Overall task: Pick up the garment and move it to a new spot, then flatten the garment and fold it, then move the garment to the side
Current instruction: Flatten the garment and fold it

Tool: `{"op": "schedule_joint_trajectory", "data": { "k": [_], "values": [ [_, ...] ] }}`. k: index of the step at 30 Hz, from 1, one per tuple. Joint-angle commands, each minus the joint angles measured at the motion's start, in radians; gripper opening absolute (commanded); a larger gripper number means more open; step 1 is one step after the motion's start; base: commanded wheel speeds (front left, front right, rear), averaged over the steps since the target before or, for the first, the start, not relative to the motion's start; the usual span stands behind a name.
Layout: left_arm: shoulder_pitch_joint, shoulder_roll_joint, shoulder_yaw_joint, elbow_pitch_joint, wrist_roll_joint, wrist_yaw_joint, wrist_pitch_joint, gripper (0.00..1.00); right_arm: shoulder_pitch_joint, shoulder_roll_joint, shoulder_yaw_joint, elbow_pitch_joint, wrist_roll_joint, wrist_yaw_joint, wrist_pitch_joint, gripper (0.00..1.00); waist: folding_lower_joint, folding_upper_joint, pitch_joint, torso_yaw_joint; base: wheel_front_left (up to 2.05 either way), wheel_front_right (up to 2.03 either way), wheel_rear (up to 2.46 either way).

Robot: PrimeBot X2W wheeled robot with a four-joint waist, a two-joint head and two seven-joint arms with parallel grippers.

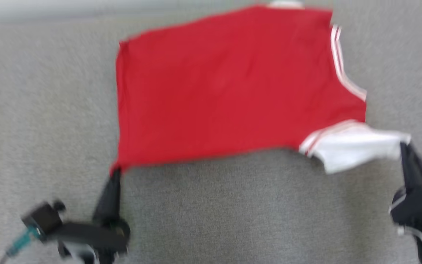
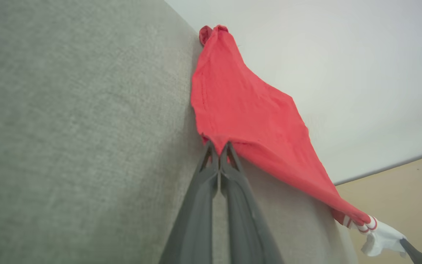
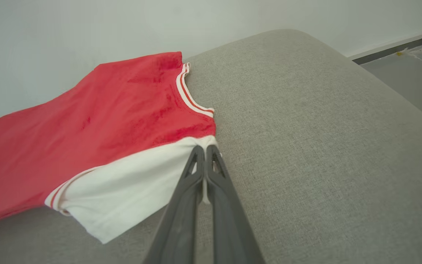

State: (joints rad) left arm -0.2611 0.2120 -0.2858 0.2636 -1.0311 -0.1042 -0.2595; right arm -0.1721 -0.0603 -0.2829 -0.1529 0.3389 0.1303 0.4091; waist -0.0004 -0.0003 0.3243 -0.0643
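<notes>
Holding garment (image 1: 233, 84) taut by near edge, rest lying on grey cushion (image 1: 233, 205) | left gripper (image 1: 115, 176): jaws clamped on red hem corner | right gripper (image 1: 404, 146): jaws clamped on white sleeve | likely handles light, soft, floppy; best pinched at corners, hems

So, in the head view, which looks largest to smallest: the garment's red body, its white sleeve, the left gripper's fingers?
1. red body
2. white sleeve
3. fingers of the left gripper, clearly smallest
</notes>
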Motion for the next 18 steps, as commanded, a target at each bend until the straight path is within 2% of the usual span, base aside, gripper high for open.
{"op": "schedule_joint_trajectory", "data": {
  "k": [1, 10, 18],
  "values": [
    [0.047, -0.002, -0.005, 0.017, -0.004, 0.01, 0.002, 0.0, 0.031, 0.005, -0.001, -0.009, -0.014, 0.0, 0.016, 0.0, 0.0004, 0.0003, -0.112, 0.007, 0.0, 0.0, 0.0],
    [0.21, 0.013, -0.022, 0.016, -0.036, 0.046, 0.043, 0.0, 0.206, 0.009, -0.02, -0.017, -0.038, 0.0, 0.128, 0.0, 0.0004, 0.0003, -0.222, 0.015, 0.0, 0.0, 0.0],
    [0.283, 0.038, -0.043, -0.009, -0.009, 0.089, 0.065, 0.0, 0.298, 0.009, -0.038, -0.016, -0.042, 0.0, 0.179, 0.0, 0.0004, 0.0003, -0.271, 0.015, 0.0, 0.0, 0.0]
  ]
}}
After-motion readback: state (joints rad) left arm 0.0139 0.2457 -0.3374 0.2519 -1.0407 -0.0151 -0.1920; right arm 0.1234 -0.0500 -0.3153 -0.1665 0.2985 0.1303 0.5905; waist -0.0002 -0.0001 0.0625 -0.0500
